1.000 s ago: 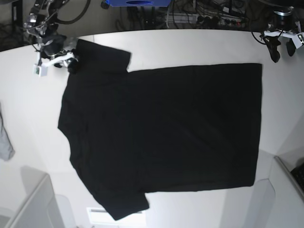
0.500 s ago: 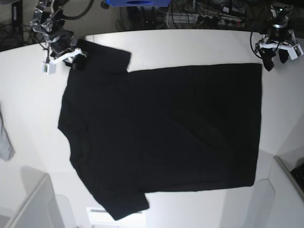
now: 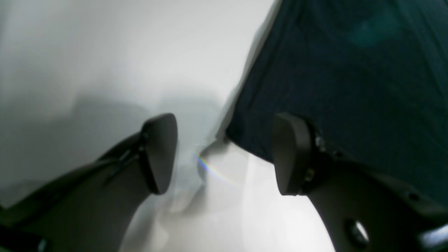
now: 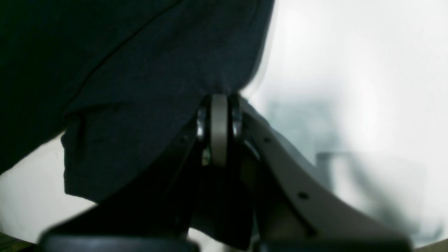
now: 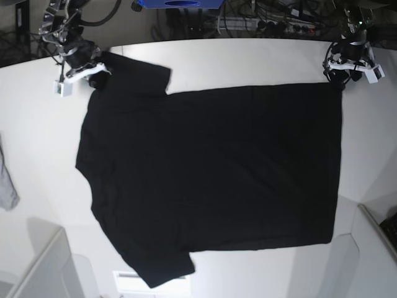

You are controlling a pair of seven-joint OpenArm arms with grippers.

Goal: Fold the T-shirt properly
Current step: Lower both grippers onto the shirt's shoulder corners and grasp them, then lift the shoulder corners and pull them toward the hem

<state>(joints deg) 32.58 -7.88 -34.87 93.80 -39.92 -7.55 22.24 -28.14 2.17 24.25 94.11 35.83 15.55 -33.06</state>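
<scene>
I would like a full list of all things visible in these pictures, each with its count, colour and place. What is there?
T-shirt: one, black, spread flat over the middle of the table, sleeves toward the base view's left.
Table: one, white, under the shirt.
Grey cloth: one, at the table's left edge in the base view, partly cut off.
Blue object: one, behind the table's far edge, top centre.
Cables: several, dark, behind the far edge.
Left gripper: one, dark pads, open, straddling the shirt's far hem corner, on the base view's right.
Right gripper: one, shut on the upper sleeve's edge, on the base view's left.
</scene>
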